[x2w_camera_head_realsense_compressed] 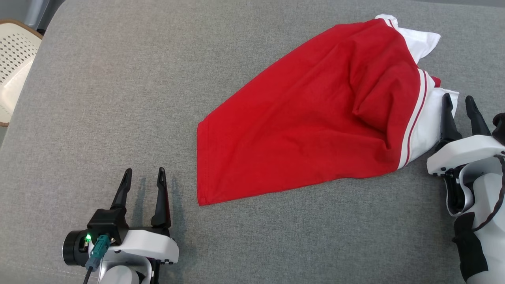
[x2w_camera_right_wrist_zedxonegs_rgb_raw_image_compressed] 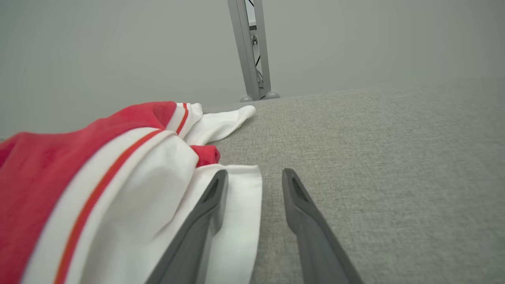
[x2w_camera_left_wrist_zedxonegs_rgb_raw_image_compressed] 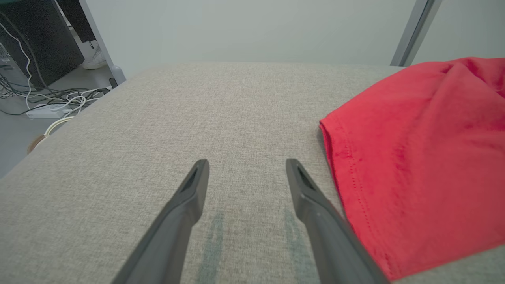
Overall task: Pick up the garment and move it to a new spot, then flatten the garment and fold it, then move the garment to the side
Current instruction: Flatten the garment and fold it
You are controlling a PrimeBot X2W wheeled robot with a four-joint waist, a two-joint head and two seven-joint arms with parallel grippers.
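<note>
The desk (x2w_camera_head_realsense_compressed: 118, 98) is the biggest thing here, a broad top covered in grey woven fabric, flat and bare apart from one item. On its right half lies the shirt (x2w_camera_head_realsense_compressed: 315, 110), red in the body with white sleeves and red-and-white stripe trim. It is loosely heaped, not spread. Its long axis runs on a slant in the head view, from the stitched hem near the middle of the desk, on the robot's side, up and away to the bunched white sleeves at the far right.

The right pincer (x2w_camera_head_realsense_compressed: 458, 98) is the nearer one and sits at the sleeve end. In its wrist view the right pincer (x2w_camera_right_wrist_zedxonegs_rgb_raw_image_compressed: 254, 173) has its jaws moderately apart and holds nothing. One finger lies over the white sleeve edge, the other over bare grey cover, so the cloth's border falls in the gap between them. That edge looks like the place for the first pinch.

The left pincer (x2w_camera_head_realsense_compressed: 144, 171) rests low over the bare desk with its jaws wide and empty. The hem corner lies just off to its right, near but not touching, as the left wrist view confirms (x2w_camera_left_wrist_zedxonegs_rgb_raw_image_compressed: 246, 161).

Past the desk's left edge stands a cream perforated basket (x2w_camera_head_realsense_compressed: 12, 59). Cables (x2w_camera_left_wrist_zedxonegs_rgb_raw_image_compressed: 47, 102) trail on the floor, and a grey metal post (x2w_camera_right_wrist_zedxonegs_rgb_raw_image_compressed: 252, 51) rises behind the desk against a pale wall.
</note>
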